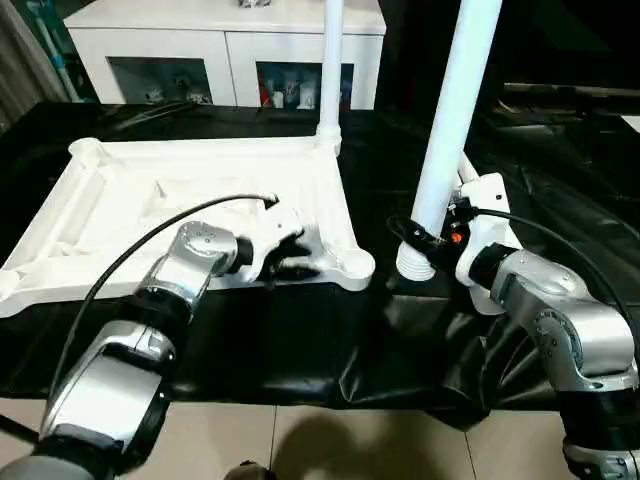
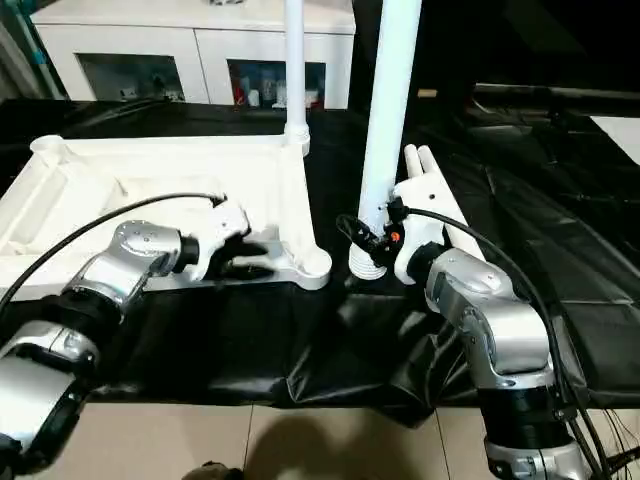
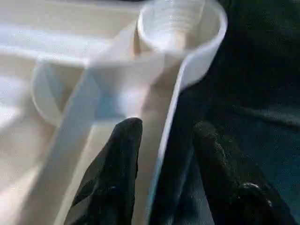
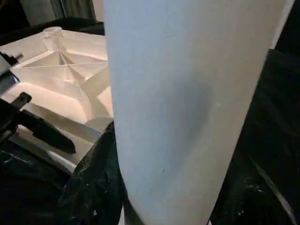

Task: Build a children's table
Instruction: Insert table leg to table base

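The white tabletop [image 1: 110, 215] lies underside up on black cloth. One white leg [image 1: 331, 60] stands upright in its far right corner socket. My left gripper [image 1: 287, 256] is at the near rim beside the near right corner socket [image 1: 356, 266]. In the left wrist view its fingers [image 3: 123, 150] stand open astride the rim wall [image 3: 171, 117], one inside and one outside. My right gripper [image 1: 428, 240] is shut on a second leg [image 1: 455, 110] and holds it upright. That leg's ribbed end [image 1: 414, 266] is in the air above the cloth just right of the near right socket.
More white legs [image 2: 428, 165] lie on the cloth behind my right gripper. A white glass-door cabinet [image 1: 230, 50] stands behind the table. The black cloth [image 1: 300, 340] ends near the front, with tiled floor below.
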